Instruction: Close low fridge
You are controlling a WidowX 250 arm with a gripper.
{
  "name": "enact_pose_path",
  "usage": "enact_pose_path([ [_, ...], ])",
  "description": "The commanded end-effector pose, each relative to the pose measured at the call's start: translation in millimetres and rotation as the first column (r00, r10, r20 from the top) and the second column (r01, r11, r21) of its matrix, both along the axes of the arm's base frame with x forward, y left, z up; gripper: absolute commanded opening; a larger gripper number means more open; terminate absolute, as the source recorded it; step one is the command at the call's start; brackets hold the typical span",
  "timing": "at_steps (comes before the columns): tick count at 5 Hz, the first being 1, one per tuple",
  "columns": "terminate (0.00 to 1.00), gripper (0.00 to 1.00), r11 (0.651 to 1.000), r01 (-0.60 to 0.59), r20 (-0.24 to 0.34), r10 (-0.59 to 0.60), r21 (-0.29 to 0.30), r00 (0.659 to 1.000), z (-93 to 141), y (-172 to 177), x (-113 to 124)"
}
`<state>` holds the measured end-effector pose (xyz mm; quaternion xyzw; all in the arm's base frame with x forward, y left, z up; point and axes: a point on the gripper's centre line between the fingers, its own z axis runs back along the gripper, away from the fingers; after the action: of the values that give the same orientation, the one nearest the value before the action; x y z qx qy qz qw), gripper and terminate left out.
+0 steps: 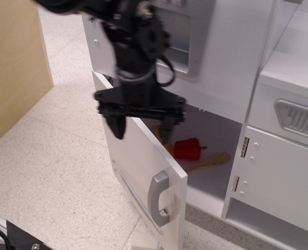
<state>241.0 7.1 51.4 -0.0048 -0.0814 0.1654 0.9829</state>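
Note:
The low fridge (211,179) is a white compartment at the bottom of the toy kitchen. Its large white door (138,166) stands about half open, swung out toward the camera, with a grey curved handle (157,199) and a grey strip (136,195) low on its face. My black gripper (140,130) hangs open and empty above the door's top edge, one finger in front of the door face and the other behind it. Inside lie a red pepper (188,149), a wooden spoon (211,161) and an orange item (168,148) partly hidden by the door.
Above is a white door with a grey recessed dispenser (182,31). To the right is a smaller white cabinet door with metal hinges (279,177). A wooden panel (13,67) stands at the left. The floor (55,172) is speckled.

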Motion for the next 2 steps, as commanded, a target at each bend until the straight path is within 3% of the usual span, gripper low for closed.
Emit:
enact_pose_path([
  [1,0.0,1.0,0.991,0.127,0.007,-0.128,0.046,0.992,-10,40,-31],
  [2,0.0,1.0,0.982,0.16,0.016,-0.163,0.096,0.987,-36,57,-26],
])
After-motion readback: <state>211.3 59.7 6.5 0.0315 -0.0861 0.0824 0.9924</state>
